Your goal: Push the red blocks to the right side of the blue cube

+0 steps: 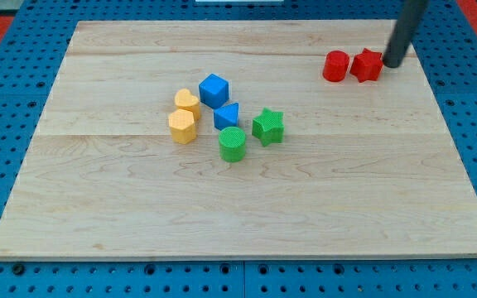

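Two red blocks sit side by side near the view's top right: a red cylinder (335,66) and a red star (367,65), touching or nearly touching each other. My tip (392,64) stands just right of the red star, against its right side. The blue cube (214,90) lies left of the board's middle, far to the left of the red blocks.
Around the blue cube: a blue triangle (227,116) below it, a yellow heart (187,103) and a yellow hexagon (182,127) to its left, a green cylinder (233,144) and a green star (268,127) lower right. The wooden board (247,207) ends close right of my tip.
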Robot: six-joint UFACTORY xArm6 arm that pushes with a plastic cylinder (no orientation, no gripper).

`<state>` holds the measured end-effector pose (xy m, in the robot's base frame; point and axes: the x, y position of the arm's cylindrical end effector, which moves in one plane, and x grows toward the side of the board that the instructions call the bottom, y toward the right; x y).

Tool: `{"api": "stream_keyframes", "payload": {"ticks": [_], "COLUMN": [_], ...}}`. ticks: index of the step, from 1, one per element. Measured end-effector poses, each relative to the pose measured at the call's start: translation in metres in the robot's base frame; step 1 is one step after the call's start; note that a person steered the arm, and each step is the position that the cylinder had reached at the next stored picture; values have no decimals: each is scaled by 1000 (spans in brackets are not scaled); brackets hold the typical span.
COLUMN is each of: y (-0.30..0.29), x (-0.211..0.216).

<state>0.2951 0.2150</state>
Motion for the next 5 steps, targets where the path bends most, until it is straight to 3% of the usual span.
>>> {"api": "stream_keyframes", "payload": {"ticks": [1,3,5], "y": [-81,-164,-146], "x": [3,13,26]}}
